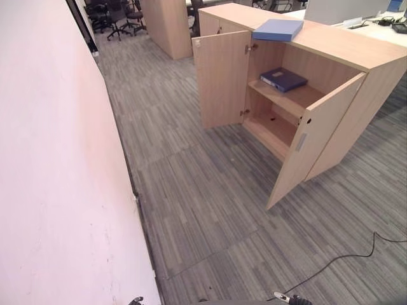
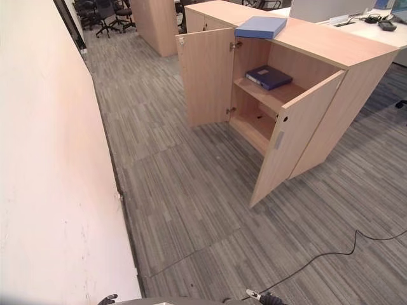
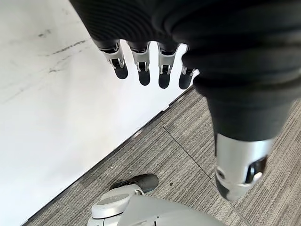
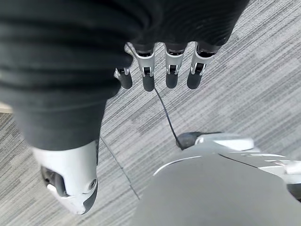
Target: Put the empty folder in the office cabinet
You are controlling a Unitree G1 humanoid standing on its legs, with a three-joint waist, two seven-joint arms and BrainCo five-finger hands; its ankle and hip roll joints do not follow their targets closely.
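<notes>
A light blue folder [image 1: 278,29] lies flat on top of the light wood office cabinet [image 1: 356,57], some way ahead to the right. Both cabinet doors stand open: the left door [image 1: 222,79] and the right door [image 1: 315,143]. A dark blue binder [image 1: 283,79] lies on the upper shelf inside, and the lower shelf looks bare. My left hand [image 3: 142,66] hangs over the carpet beside the white wall, fingers relaxed and holding nothing. My right hand [image 4: 172,70] hangs over the carpet too, fingers straight and empty. Both hands are far from the cabinet.
A white wall [image 1: 51,159] runs along the left side. Grey striped carpet [image 1: 203,210] stretches between me and the cabinet. Office chairs [image 1: 117,16] and another wooden unit [image 1: 166,25] stand at the far back. A desk [image 1: 381,28] with items stands behind the cabinet.
</notes>
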